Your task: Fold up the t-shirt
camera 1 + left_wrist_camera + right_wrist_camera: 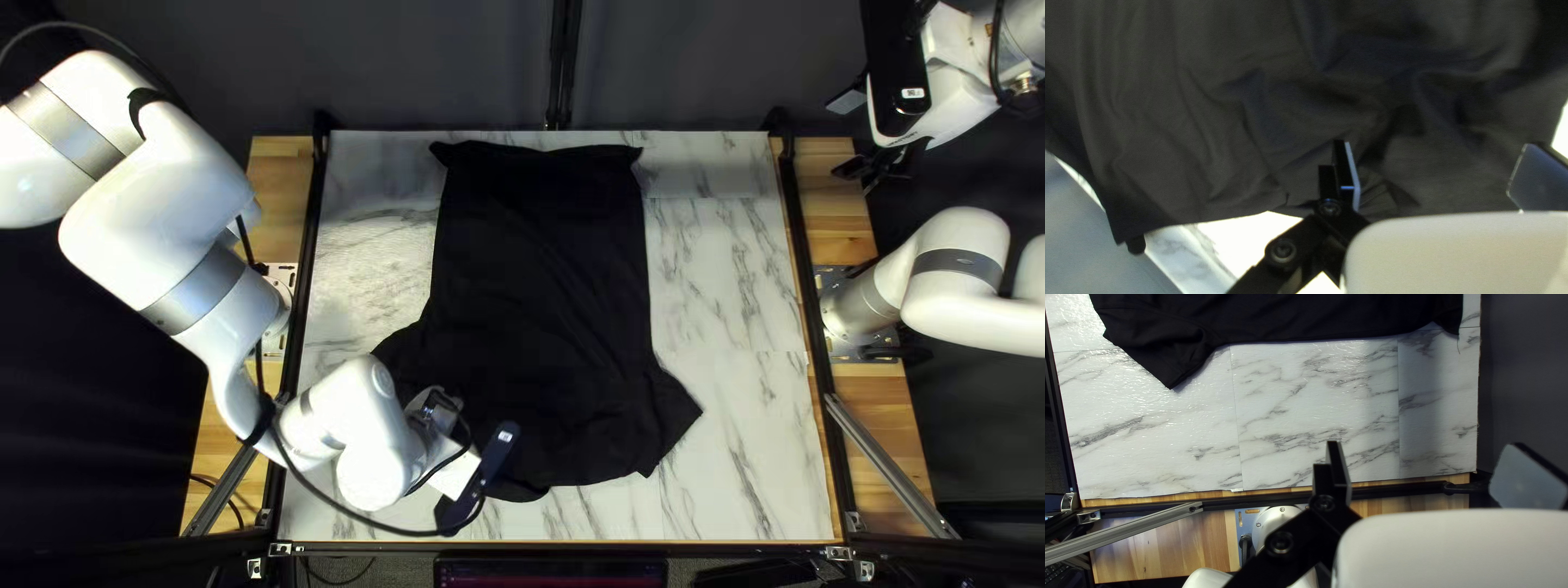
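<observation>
Black t-shirt [544,283], left gripper [453,512] spread wide

A robotics lab — arms [152,229], framed table [751,457], dark curtain [435,65].

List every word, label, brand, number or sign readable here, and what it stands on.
None can be read.
White label on the left arm's black wrist housing: too small.
White label on the right arm's black wrist housing: too small.
T-shirt: no print shows.
</observation>
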Action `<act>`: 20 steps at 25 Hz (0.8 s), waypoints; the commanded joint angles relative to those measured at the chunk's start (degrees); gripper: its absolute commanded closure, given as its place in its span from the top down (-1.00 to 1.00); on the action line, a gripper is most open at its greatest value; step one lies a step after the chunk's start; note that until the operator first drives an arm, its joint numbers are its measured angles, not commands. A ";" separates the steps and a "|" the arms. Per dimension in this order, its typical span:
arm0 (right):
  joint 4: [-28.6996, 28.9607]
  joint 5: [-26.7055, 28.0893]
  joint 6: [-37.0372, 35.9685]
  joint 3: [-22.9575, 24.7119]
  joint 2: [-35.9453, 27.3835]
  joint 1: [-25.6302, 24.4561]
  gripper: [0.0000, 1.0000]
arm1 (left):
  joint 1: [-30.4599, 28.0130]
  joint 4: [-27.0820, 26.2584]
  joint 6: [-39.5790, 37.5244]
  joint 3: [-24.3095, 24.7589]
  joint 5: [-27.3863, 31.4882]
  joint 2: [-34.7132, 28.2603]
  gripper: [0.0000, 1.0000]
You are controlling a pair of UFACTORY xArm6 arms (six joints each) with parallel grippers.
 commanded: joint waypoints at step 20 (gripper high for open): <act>0.00 0.00 0.00 0.00 0.00 0.00 1.00 | -1.17 -1.10 -10.36 -15.18 15.69 14.40 -1.00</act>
